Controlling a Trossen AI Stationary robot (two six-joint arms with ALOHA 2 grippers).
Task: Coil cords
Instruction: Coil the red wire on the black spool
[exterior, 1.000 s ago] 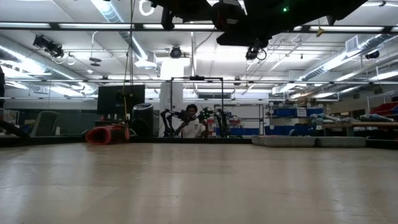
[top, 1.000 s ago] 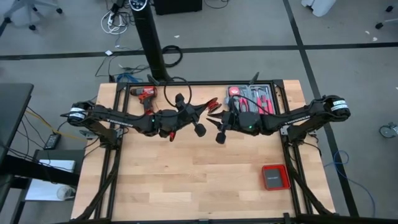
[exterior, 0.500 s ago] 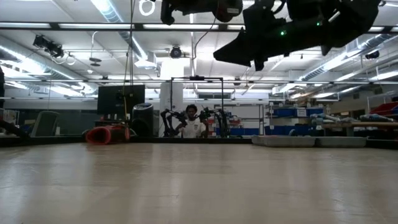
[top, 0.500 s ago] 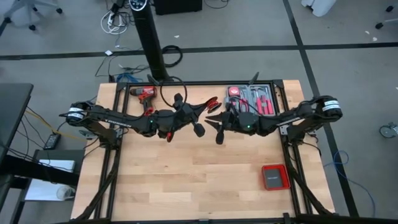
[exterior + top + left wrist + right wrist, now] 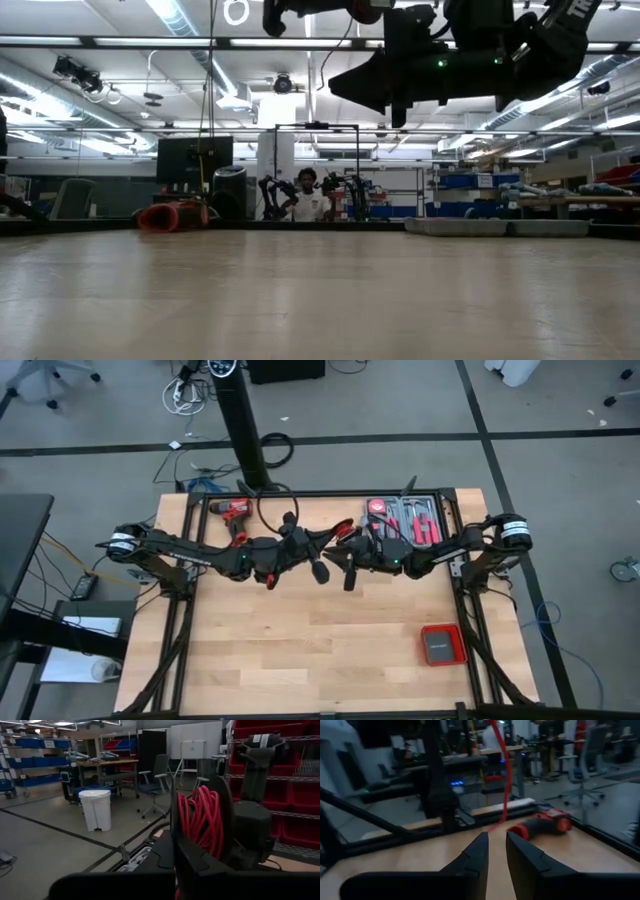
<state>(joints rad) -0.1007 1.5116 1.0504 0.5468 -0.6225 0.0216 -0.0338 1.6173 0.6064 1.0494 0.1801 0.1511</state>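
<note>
The cords show as a bundle of several red turns [image 5: 202,817], held up in the air over the table's far middle [image 5: 343,527] by my left gripper [image 5: 330,536], which is shut. One thin red strand [image 5: 504,780] runs upward in the right wrist view, a little ahead of my right gripper [image 5: 497,842]. That gripper [image 5: 352,546] is level, faces the left one from the table's right and stands just short of the bundle. Its fingers are open by a narrow gap with nothing between them. In the low view both grippers hang high above the table, the right one [image 5: 345,90] lower. My left gripper is shut on the red bundle's lower part [image 5: 186,851], coming at it level from the table's left. One of its own fingers [image 5: 175,820] stands in front of the place of contact. The bundle stands upright above the fingers, lifted clear of the table.
A red-and-black drill [image 5: 232,510] lies at the table's far left. A tray of red-handled tools [image 5: 412,520] sits at the far right, and a flat red box [image 5: 441,645] at the near right. A person [image 5: 308,196] sits in the room beyond. Bare wood fills the near half.
My right gripper has come down and a little toward the table's left, closer to the bundle, rolling about its own line as it went. In the low view it has sunk a little lower. The bundle stays lifted where it was.
</note>
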